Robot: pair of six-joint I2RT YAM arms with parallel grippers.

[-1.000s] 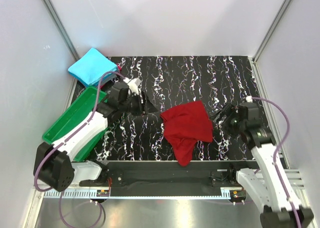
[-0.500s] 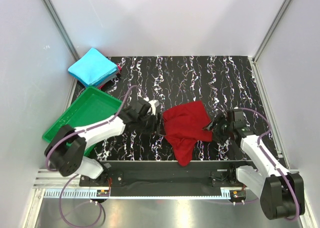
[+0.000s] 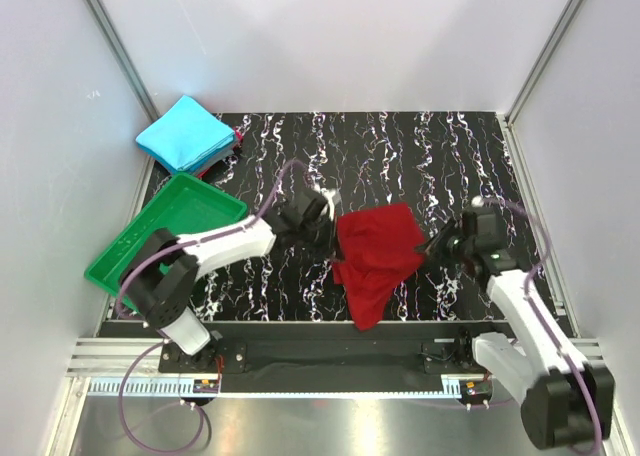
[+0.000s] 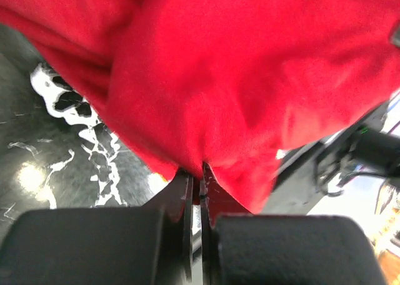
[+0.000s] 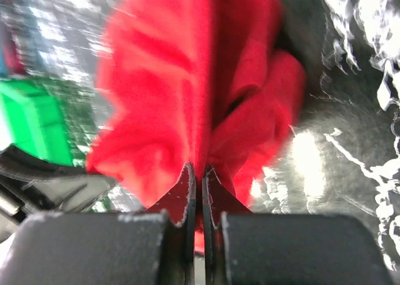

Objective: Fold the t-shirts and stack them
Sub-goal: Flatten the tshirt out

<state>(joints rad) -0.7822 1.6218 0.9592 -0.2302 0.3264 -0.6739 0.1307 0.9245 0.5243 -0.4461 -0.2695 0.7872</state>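
Though near shirt (image 3: 380,246), tray (image 3: 165,211) apart.

The dark red t-shirt (image 4: 237,79) was cut off by the top and both side edges beyond the left claw (image 4: 201,172), and its pinched fold was only partly hidden inside the closed claw. Ahead of the right claw (image 5: 200,172) the cloth was blurred, as was the green tray (image 5: 37,122) to that claw's left. The counter (image 4: 50,160) beneath the cloth was largely hidden.

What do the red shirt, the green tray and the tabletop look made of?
Red shirt: soft matte cloth, probably cotton knit; it creases and bunches. Green tray: likely hard plastic, smooth, rigid rim. Tabletop: black, white-veined marble pattern, glossy; maybe printed laminate.
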